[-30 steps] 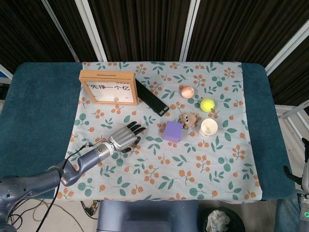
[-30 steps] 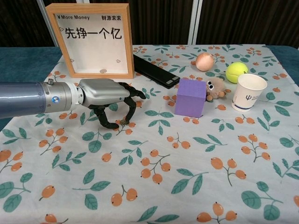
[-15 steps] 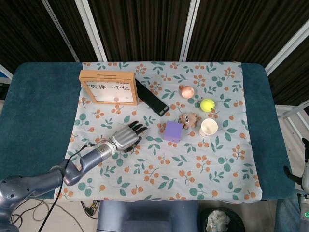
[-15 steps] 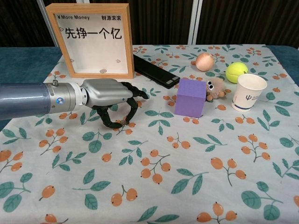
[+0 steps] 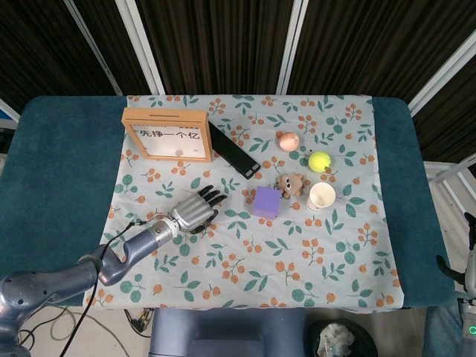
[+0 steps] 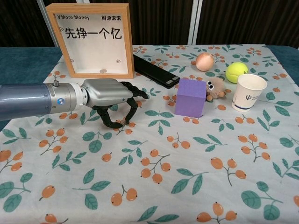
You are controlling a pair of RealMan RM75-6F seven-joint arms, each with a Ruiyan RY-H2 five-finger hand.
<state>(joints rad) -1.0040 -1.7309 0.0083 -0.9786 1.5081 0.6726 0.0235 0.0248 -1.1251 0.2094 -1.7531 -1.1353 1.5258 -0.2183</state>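
Over the table in the head view, the left hand point(image 5: 195, 210) lies low above the floral cloth point(image 5: 297, 260), its dark fingers point(image 5: 212, 198) spread and holding nothing. Just ahead of the fingertips, apart from them, stands the purple block point(image 5: 266, 201), a matte cube with crisp edges. Beside it sit a fuzzy brown plush toy point(image 5: 291, 184) and a white paper cup point(image 5: 321, 196); behind these are a yellow felt tennis ball point(image 5: 320, 161) and a smooth round onion point(image 5: 288, 140). A flat black bar point(image 5: 233, 149) lies slantwise against the wooden frame point(image 5: 167, 134). Broad bare cloth stretches toward the near edge, and teal table point(image 5: 52, 163) borders both sides.

From the chest view, the left hand point(image 6: 110, 95) shows a glossy metal back on a grey cylindrical forearm; its fingers point(image 6: 131, 107) curve downward, apart from each other, with tips at or near the cloth, nothing between them. An open strip of cloth separates them from the purple block point(image 6: 191, 97). The wooden frame point(image 6: 93, 39) stands upright behind the wrist. The right hand shows only partly, at the right edge of the head view.
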